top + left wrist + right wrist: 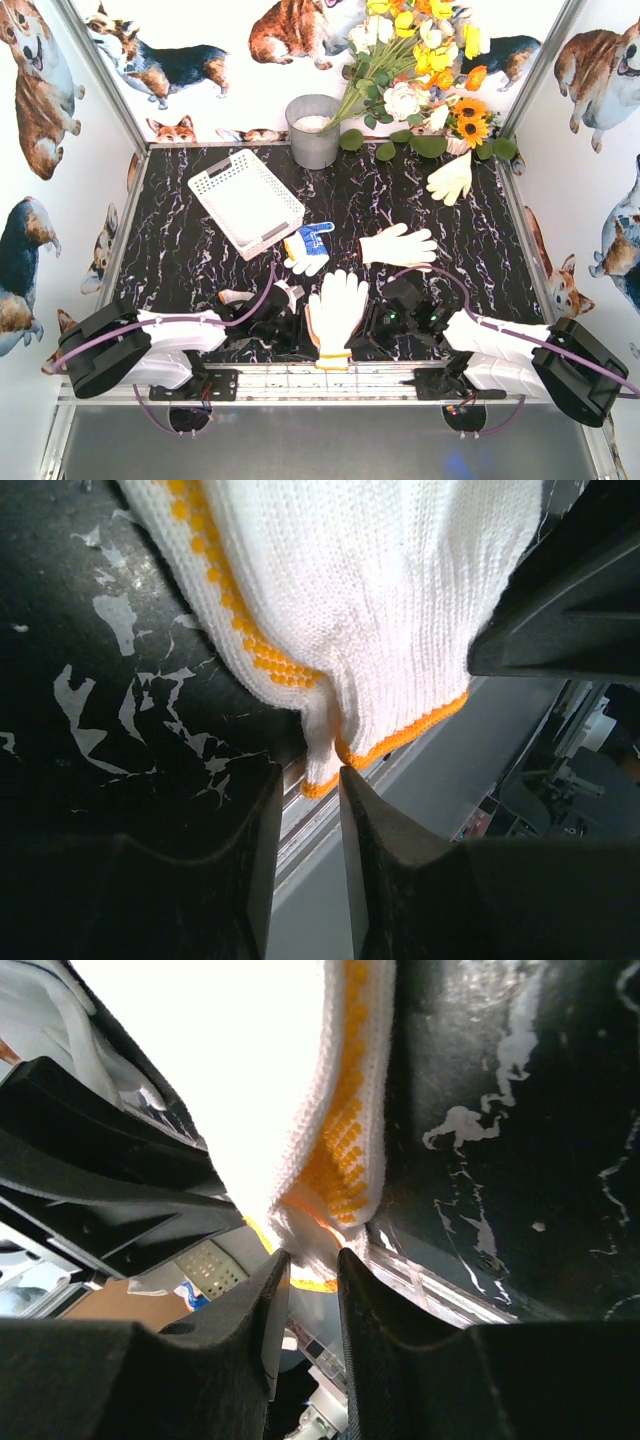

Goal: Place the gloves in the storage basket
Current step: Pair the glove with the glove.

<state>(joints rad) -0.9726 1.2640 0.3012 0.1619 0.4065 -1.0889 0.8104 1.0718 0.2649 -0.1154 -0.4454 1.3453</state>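
A white knit glove with an orange cuff [337, 305] lies palm-down at the near edge of the table, cuff over the rail, between my two grippers. My left gripper [296, 322] comes at it from the left. In the left wrist view its jaws [308, 772] stand narrow around a fold of the glove's [380, 600] cuff. My right gripper [372, 325] is at the other side, and in the right wrist view [312, 1255] it is closing on the glove's [250, 1080] cuff edge. The storage basket [232, 172] sits empty at the back left.
A blue-and-white glove [308, 248] lies just in front of the basket, a white glove [398, 245] mid-table, a cream glove [450, 178] at the back right. A grey bucket [313, 130] and a bunch of flowers [420, 60] stand against the back wall.
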